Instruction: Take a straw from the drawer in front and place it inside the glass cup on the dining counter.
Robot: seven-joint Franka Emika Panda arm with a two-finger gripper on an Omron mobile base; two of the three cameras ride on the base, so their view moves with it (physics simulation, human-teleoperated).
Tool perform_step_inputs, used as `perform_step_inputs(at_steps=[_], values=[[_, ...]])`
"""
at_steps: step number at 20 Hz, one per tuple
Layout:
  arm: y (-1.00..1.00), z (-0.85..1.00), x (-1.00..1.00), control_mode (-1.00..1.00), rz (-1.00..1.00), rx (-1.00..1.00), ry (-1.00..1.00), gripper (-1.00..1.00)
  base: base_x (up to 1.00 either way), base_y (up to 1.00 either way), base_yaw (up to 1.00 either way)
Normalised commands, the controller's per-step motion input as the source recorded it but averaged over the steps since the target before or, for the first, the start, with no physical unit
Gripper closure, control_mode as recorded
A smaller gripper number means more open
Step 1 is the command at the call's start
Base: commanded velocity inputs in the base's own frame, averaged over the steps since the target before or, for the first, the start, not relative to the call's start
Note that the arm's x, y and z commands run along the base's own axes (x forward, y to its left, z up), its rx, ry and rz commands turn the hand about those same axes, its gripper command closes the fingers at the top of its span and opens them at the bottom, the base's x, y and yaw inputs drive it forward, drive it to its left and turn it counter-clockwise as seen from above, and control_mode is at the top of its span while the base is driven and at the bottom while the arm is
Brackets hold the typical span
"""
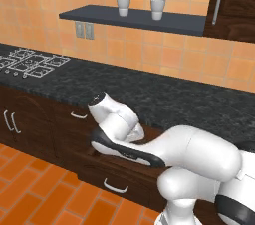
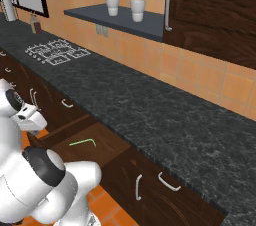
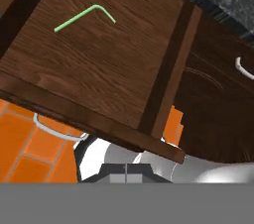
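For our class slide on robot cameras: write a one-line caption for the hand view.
Looking down into the open drawer, where a bent green straw lies alone on its wooden floor.

Bent green straw (image 3: 84, 16) lies flat; drawer (image 3: 99, 59) open.

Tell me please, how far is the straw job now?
Done: the drawer is pulled open, and the straw lies on its floor, bent near one end. In hand: nothing; the gripper is shut above the drawer's front edge, not touching the straw. Left: grasp the straw, carry it to the glass cup.
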Motion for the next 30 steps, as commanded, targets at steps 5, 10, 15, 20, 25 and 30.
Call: perform_step_inputs(at_steps=[5,10,15,20,25,30], values=[[-0.11,0.21,0.59,-1.00,-0.01,0.03,0.22,1.00,0.00,0.00,0.00],[-0.17,-0.11,0.45,-1.00,0.00,0.10,0.17,1.00,0.00,0.00,0.00],[-0.06,-0.08,0.18,-1.00,0.00,0.03,0.00,1.00,0.00,0.00,0.00],[-0.02,-0.02,0.00,-1.00,0.00,0.01,0.00,-1.00,0.00,0.00,0.00],[-0.22,-0.27,0.15,-1.00,-0.17,0.12,0.00,-1.00,0.00,0.00,0.00],[-0.23,-0.44,0.56,-1.00,-0.46,0.07,0.00,-1.00,0.00,0.00,0.00]])
